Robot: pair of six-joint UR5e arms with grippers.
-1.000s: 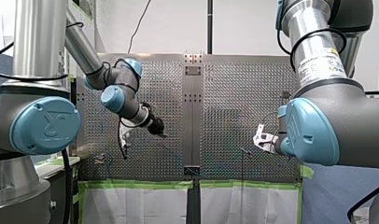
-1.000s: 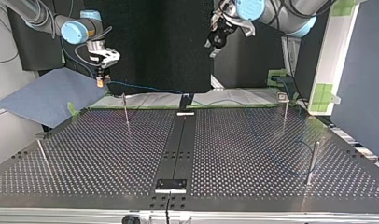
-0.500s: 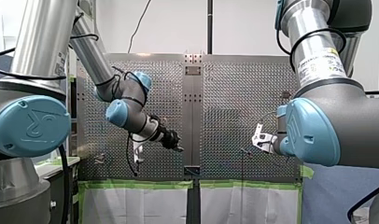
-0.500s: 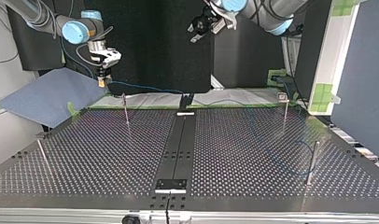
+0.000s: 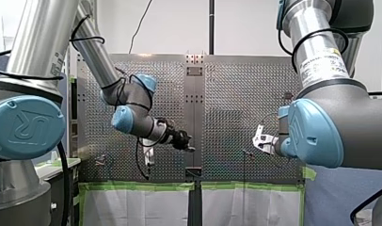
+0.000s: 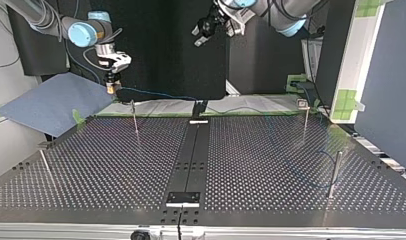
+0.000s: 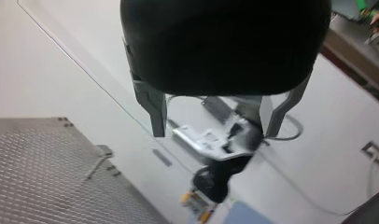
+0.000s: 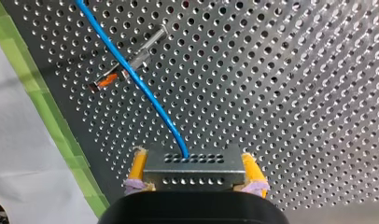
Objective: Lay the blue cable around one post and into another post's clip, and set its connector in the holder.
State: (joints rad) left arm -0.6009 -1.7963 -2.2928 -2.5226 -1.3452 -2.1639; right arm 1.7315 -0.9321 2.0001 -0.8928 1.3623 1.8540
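Between the right fingers (image 8: 137, 169), clenched on it, the connector (image 8: 193, 170) is hanging above the surface's (image 6: 271, 165) edge, blue cable (image 6: 156, 93) trailing toward three o'clock in the top view; the released left fingers (image 7: 157, 112) are sweeping toward nine o'clock, likely to guide the cable

Top view: on tabletop (image 6: 251, 165), far-left post (image 6: 134, 119) and far-right post (image 6: 305, 122). Up-left of far-left post, my right gripper (image 6: 110, 87) with connector (image 8: 193, 169); cable (image 6: 156, 93) from there toward far middle. My left gripper (image 6: 198, 39) higher, near middle.
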